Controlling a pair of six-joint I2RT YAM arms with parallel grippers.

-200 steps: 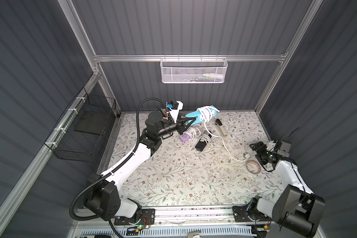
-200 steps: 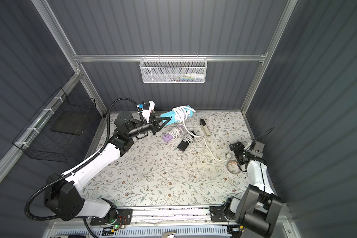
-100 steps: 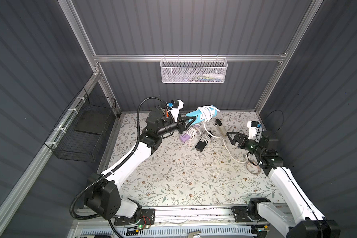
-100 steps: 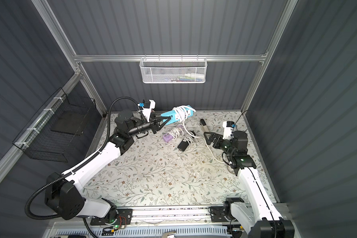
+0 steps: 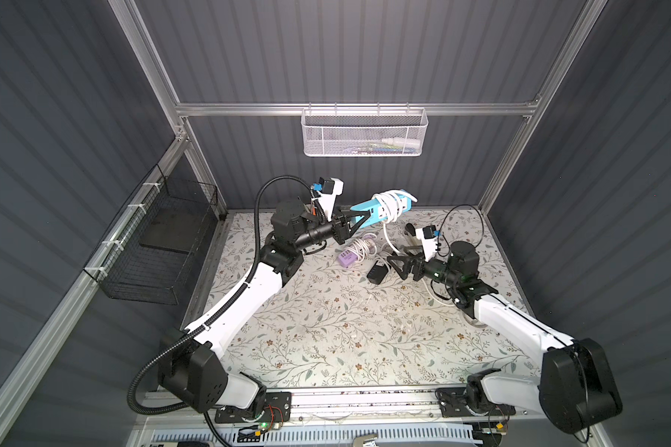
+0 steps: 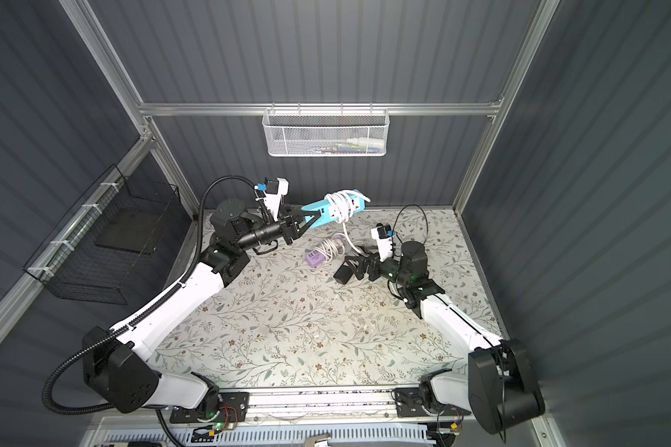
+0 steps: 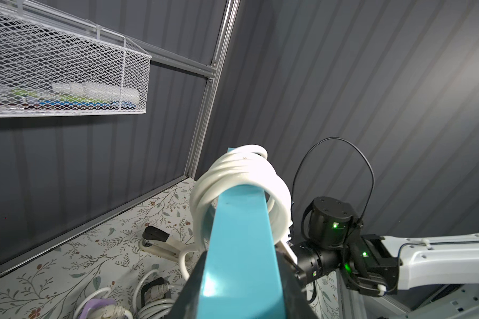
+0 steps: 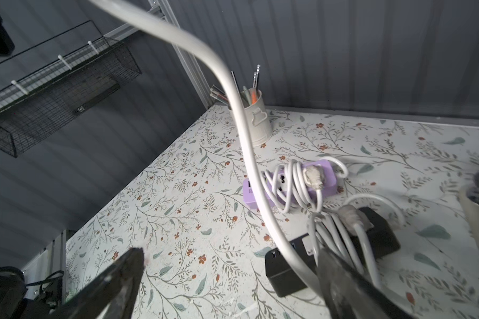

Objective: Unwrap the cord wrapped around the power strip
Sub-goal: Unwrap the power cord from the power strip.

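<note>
A teal power strip (image 5: 369,211) (image 6: 318,212) is held in the air over the back of the table, and my left gripper (image 5: 359,220) (image 7: 241,290) is shut on its near end. A white cord (image 5: 390,201) (image 7: 241,171) is coiled around its far end, and one strand hangs down to the table. My right gripper (image 5: 398,266) (image 6: 355,267) hovers low below the strip with its jaws wide open. In the right wrist view the hanging cord (image 8: 244,132) runs between the jaws of the right gripper (image 8: 230,256), close to one finger and not gripped.
On the table under the strip lie a purple power strip (image 5: 345,258) (image 8: 327,176) and a black one (image 5: 376,273) (image 8: 376,234), both wrapped in white cords. A stapler (image 7: 161,243) and a pen cup (image 8: 257,121) stand near the back wall. A white mesh basket (image 5: 365,133) hangs above.
My right arm has swung in from the table's right edge to the middle, under the hanging cord, and its jaws have opened wide. The left arm has raised the teal strip slightly.
</note>
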